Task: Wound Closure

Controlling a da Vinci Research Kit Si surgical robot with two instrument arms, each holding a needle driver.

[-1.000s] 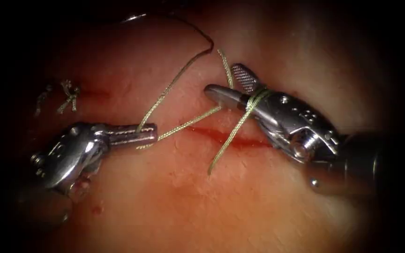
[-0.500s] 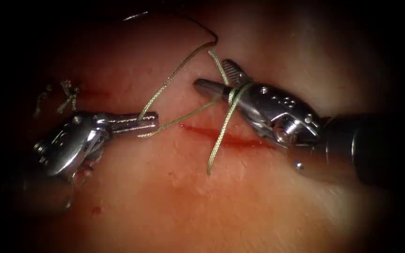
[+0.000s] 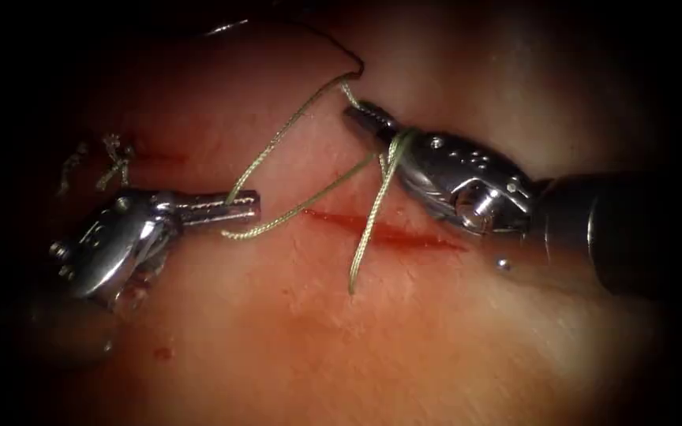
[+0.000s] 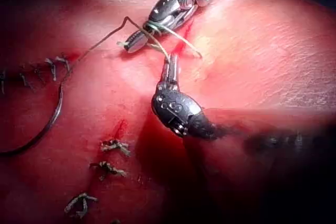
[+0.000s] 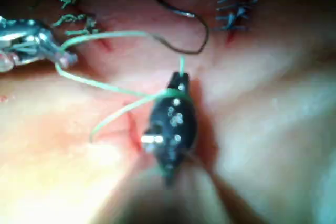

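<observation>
Moved: right claw (image 3: 361, 116) has shifted toward 10 o'clock since the earlier frames, and its jaws, parted then, are now closed on the thread (image 3: 297, 207) near the bend at 12 o'clock; wraps stay around its neck.
Left claw (image 3: 234, 207): closed on the thread's other stretch, at 9 o'clock of the cut (image 3: 384, 231), barely moved.
Needle (image 4: 37, 129): lying loose on the tissue (image 3: 404, 347), held by neither claw, well away at 11 o'clock.
Doing it well (judgement): keep both grips firm and tension even, so the wraps slide off clean over the cut.
Around: finished knots (image 3: 116, 158) at 9 o'clock; red fluid (image 3: 412, 237) along the cut.
In the way: thread anchored in the tissue drapes across the cut; may snag.
</observation>
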